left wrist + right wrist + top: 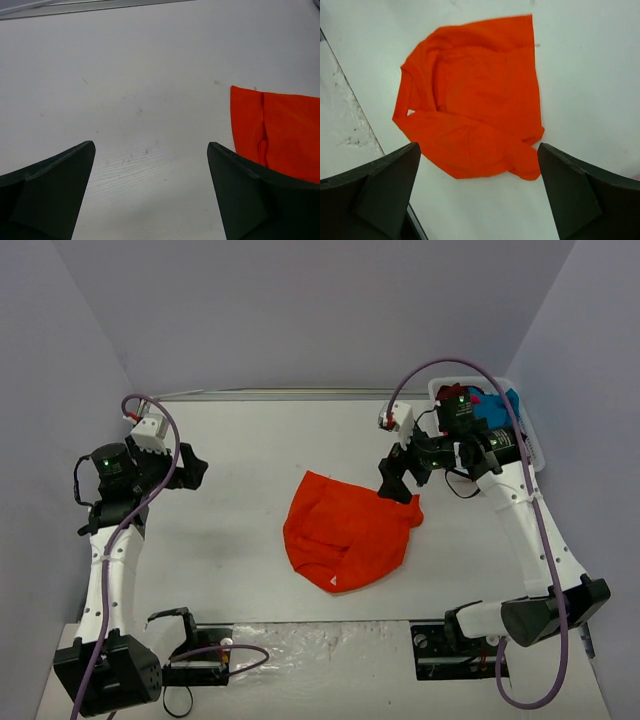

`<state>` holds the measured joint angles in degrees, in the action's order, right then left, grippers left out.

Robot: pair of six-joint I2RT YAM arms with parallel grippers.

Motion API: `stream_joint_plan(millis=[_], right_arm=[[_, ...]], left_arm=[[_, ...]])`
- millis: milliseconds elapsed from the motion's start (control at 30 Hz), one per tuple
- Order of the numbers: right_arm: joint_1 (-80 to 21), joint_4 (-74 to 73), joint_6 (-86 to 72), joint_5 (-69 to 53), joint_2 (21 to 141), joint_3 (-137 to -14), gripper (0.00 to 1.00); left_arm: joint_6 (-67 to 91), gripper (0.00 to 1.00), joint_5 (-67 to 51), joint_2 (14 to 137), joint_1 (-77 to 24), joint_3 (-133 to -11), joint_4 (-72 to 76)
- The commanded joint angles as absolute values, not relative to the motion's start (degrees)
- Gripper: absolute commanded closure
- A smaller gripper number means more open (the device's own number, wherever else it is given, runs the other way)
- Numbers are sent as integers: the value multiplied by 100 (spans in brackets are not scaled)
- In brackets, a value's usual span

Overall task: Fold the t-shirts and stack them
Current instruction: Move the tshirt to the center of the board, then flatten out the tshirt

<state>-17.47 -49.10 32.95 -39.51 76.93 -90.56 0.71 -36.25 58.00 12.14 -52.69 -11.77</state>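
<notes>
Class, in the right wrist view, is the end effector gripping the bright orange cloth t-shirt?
No: the right end effector stands open, the bright orange cloth t-shirt lying beyond it.

bare bench (250,450) found free between left gripper (192,468) and orange t-shirt (345,530), mid-bench taken up by the crumpled shirt, far right corner blocked by white basket (533,435)
</notes>
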Motion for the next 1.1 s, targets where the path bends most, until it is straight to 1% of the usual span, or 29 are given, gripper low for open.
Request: stream_joint_plan(millis=[0, 200, 300, 467, 500, 567, 733, 900, 1067], right_arm=[[-1749, -5221, 3770, -3771, 7629, -8781, 0], [-1749, -4879, 3727, -3270, 7725, -8368, 0], [-1749, -4580, 3630, -3041, 7769, -7807, 0], [-1758, -4316, 3525, -2988, 7989, -7243, 0], [-1758, -4298, 3507, -2980, 8041, -7164, 0], [-1758, -4219, 3489, -2858, 8077, -6935, 0], [-1740, -4017, 3323, -2391, 7963, -6487, 0], [-1652, -4034, 3199, -2006, 7708, -6539, 0], [-1574, -4025, 3076, -1767, 7708, -6513, 0]], left_arm=[[18, 6, -3823, 5722, 1257, -5379, -1134], [-263, 6, -4613, 5792, 1187, -5475, -1353], [-788, 6, -4913, 5914, 880, -5642, -1887], [-1669, 6, -4457, 6143, 89, -5871, -2583], [-1861, 6, -4317, 6222, -269, -5871, -2671], [-1960, 6, -3816, 6345, -552, -5845, -2637], [-2399, 6, -3218, 6986, -1537, -5976, -2593], [-1961, 6, -3560, 8023, -1827, -6449, -2023], [-1837, 6, -2769, 9130, -2092, -7083, -1538]])
